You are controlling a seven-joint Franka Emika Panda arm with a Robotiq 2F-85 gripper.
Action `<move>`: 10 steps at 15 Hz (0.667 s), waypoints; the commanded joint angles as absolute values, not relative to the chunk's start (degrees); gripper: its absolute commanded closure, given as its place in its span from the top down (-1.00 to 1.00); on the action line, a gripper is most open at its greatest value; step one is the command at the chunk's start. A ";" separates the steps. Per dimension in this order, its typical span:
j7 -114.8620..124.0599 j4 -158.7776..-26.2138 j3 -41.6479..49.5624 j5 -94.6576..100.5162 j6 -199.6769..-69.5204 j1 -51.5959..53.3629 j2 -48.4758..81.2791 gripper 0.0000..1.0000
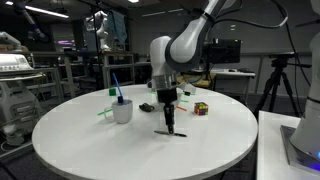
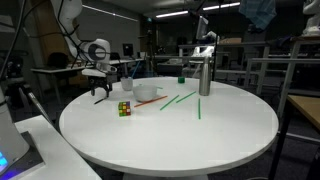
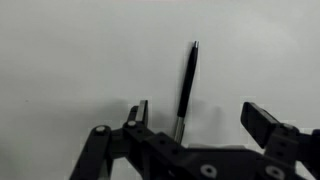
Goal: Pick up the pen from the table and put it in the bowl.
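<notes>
A thin black pen (image 3: 187, 80) lies on the white table (image 3: 70, 60), and in the wrist view it runs up between my two fingers, nearer the left one. My gripper (image 3: 200, 118) is open and hangs just above it, with nothing held. In an exterior view the gripper (image 1: 170, 124) points straight down over the pen (image 1: 171, 132) near the middle of the round table (image 1: 90, 140). The small white bowl (image 2: 147, 92) sits to the right of the gripper (image 2: 101, 96) in an exterior view, a short way off.
A white cup (image 1: 122, 110) with a blue straw stands beside the arm. A colour cube (image 1: 201, 108) and a small black object (image 1: 146, 106) lie nearby. Green sticks (image 2: 178, 100) and a metal cylinder (image 2: 204, 75) are beyond the bowl.
</notes>
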State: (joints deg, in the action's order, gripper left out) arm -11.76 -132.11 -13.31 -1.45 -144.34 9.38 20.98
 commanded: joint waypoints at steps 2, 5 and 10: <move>-8.76 -132.50 -11.96 1.00 -146.93 10.63 21.75 1.00; -8.27 -132.72 -11.61 1.58 -147.97 10.63 22.17 1.00; -8.27 -132.87 -11.26 1.54 -148.79 10.50 22.36 1.00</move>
State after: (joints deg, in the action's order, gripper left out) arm -10.71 -132.33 -12.15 -0.09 -146.67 9.68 22.17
